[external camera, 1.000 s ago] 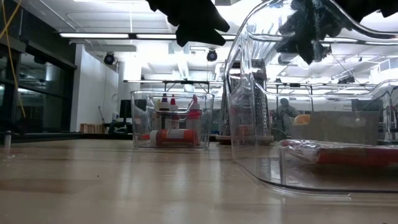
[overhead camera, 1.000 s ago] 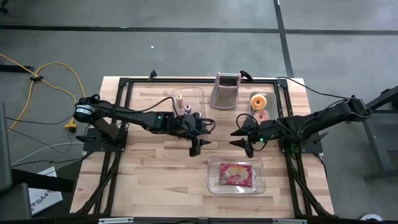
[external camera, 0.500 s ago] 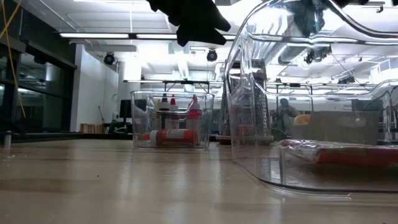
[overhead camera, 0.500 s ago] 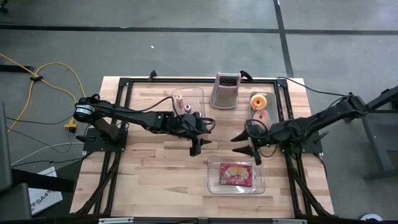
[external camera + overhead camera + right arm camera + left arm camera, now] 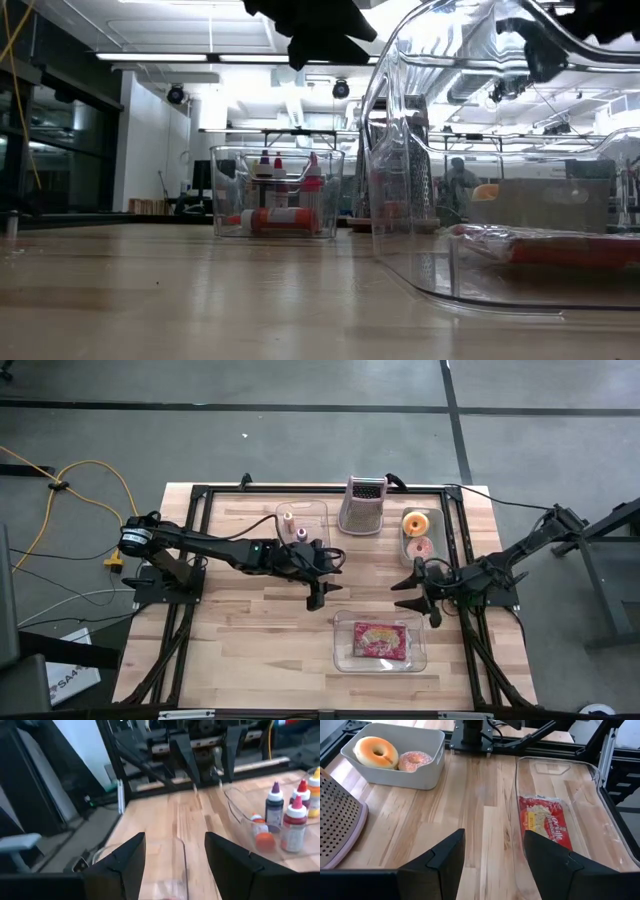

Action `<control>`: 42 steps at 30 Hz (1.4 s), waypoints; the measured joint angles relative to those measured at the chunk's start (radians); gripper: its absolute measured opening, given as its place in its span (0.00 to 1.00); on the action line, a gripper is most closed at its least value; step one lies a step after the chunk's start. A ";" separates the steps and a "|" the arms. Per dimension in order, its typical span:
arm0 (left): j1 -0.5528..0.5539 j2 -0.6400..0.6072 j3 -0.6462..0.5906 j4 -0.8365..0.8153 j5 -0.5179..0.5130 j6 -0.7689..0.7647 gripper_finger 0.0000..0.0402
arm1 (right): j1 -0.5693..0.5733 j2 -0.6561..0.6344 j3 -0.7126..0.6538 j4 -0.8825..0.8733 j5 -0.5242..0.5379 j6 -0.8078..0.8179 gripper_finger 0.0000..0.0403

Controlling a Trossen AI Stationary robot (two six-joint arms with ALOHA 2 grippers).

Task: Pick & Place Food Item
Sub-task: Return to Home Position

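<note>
Since the earlier high view the right arm has folded back toward the right edge of the desk (image 5: 240, 640), carrying the right hand (image 5: 407, 596) away from the middle, while the left hand (image 5: 322, 596) hangs where it was, over the centre. Both hands are empty, fingers spread apart. To retreat cleanly, I judge each arm should lift before swinging, so that the fingers pass above the thin, glossy wall of the clear tray (image 5: 345, 622), near and right of centre, which holds a flat red crinkly packet (image 5: 379, 641). At far right, the matte, round-cornered gray bin (image 5: 415, 775) holds the smooth orange donut (image 5: 375, 751) beside the grainy, sugared pink donut (image 5: 415, 761), touching; no blue one shows.
</note>
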 joint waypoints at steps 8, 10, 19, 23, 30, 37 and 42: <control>0.000 0.000 0.000 0.022 -0.001 0.000 0.49 | 0.005 -0.160 -0.181 0.156 -0.082 -0.032 0.48; 0.000 0.000 0.000 0.022 -0.001 0.000 0.49 | 0.005 -0.193 -0.195 0.160 -0.118 -0.039 0.48; 0.000 0.000 0.000 0.022 -0.003 0.000 0.49 | 0.005 -0.326 -0.246 0.137 -0.160 -0.052 0.48; 0.000 0.000 0.000 0.022 -0.003 0.000 0.49 | 0.005 -0.374 -0.263 0.125 -0.170 -0.054 0.48; 0.000 0.000 0.000 0.022 -0.003 0.000 0.49 | 0.003 -0.443 -0.296 0.107 -0.181 -0.053 0.48; 0.000 0.000 0.000 0.026 -0.003 0.000 0.49 | -0.036 -0.490 -0.297 0.022 -0.182 -0.049 0.48; 0.000 0.000 0.000 0.026 -0.003 0.000 0.49 | -0.100 -0.528 -0.297 -0.073 -0.181 -0.046 0.48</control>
